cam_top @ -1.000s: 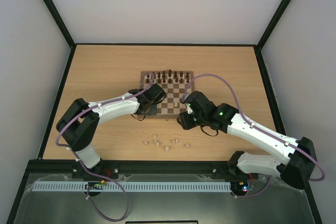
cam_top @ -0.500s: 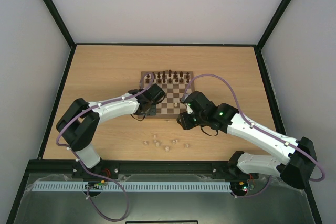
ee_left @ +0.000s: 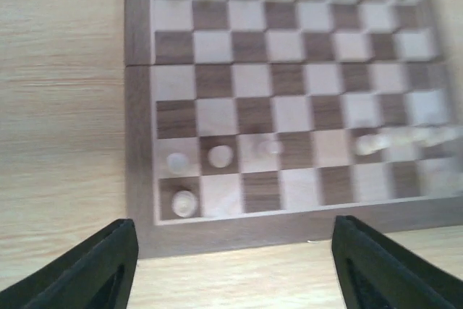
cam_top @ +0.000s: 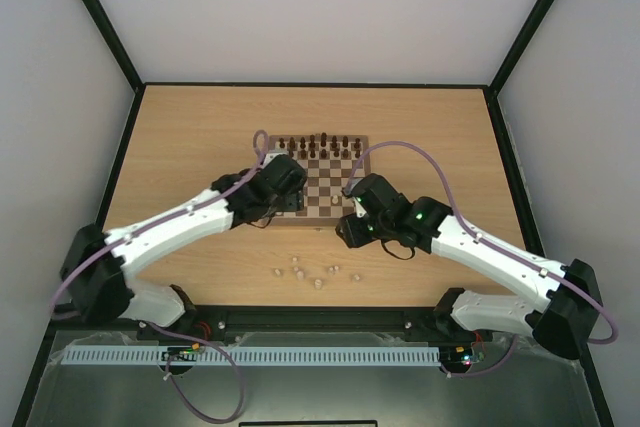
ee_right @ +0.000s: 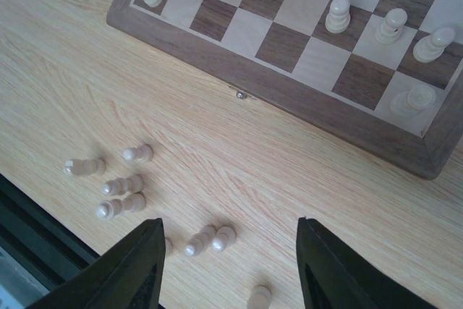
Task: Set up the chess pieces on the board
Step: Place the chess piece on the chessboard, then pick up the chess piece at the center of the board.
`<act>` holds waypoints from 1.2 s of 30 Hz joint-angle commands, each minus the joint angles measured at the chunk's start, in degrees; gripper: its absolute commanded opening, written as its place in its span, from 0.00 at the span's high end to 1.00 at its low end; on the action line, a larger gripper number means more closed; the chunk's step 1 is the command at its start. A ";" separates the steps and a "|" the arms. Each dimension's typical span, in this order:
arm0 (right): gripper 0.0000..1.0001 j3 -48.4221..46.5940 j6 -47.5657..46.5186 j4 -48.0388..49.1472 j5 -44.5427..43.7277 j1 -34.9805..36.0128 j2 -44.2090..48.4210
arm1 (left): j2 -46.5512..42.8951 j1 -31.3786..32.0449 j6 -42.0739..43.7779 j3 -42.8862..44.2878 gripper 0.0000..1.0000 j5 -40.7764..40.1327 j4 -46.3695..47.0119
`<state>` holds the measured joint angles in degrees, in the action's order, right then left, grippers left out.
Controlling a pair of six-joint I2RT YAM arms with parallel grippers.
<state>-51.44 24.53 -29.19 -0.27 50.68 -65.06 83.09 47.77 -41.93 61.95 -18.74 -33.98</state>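
Top external camera sat high behind the arm bases, looking down on the whole table [cam_top: 200, 137]. Left wrist camera faced steeply down, close over the board [ee_left: 137, 142] at its near left corner. Right wrist camera looked obliquely at the board's near edge and loose chess pieces [ee_right: 123, 184]. All shared the board.

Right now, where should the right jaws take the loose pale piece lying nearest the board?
Probably from straight above, pinching that piece across its waist: it stands upright on the table, too low for a side approach, and its round head would slip.
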 commanded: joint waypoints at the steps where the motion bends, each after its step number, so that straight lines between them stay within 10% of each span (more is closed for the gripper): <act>1: 0.46 0.88 -0.36 -0.62 0.14 0.58 -1.37 | -9.40 3.42 -1.93 -2.18 0.15 -2.00 -0.31; 6: 0.43 0.61 -0.67 -0.34 1.28 1.21 -3.31 | -18.69 6.46 -6.24 -8.79 0.01 -2.11 1.20; 36: 0.53 -26.00 8.68 -9.03 -3.74 16.18 -41.49 | -53.54 9.93 -6.91 -20.70 0.01 -8.71 3.62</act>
<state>-74.96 32.25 -33.15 -3.99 66.22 -103.98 31.35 57.36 -50.43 40.75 -26.02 -29.12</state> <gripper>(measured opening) 0.475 0.990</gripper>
